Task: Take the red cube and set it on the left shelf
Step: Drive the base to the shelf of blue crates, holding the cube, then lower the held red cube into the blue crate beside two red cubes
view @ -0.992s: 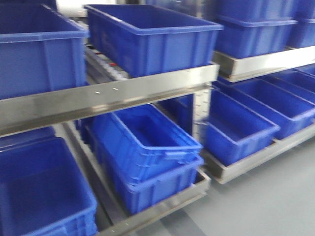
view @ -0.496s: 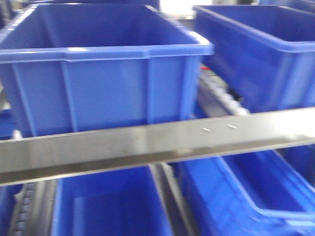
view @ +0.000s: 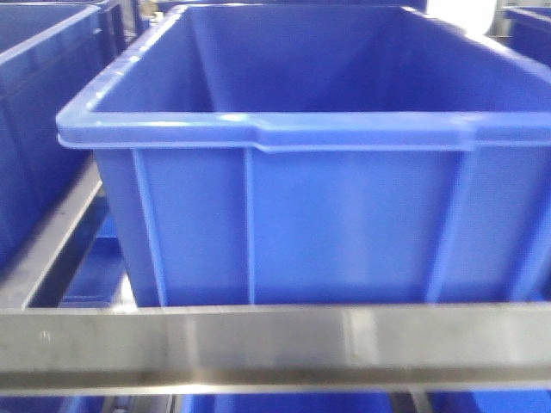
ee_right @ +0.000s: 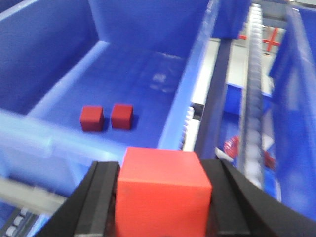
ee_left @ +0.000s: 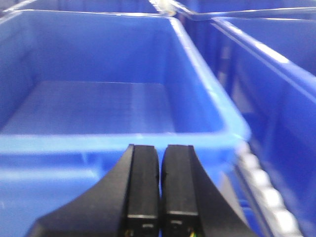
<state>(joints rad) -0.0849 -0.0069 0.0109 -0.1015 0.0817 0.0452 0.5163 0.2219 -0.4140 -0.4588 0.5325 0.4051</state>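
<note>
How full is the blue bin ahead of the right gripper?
Nearly empty: just two small red cubes sit side by side on the bin's floor.

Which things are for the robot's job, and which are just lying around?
For the job:
red cube, held in the right claw
shelf
blue bin in front of that claw

Just lying about:
two darker cubes on that bin's floor
left claw, shut and empty
side bin
</note>
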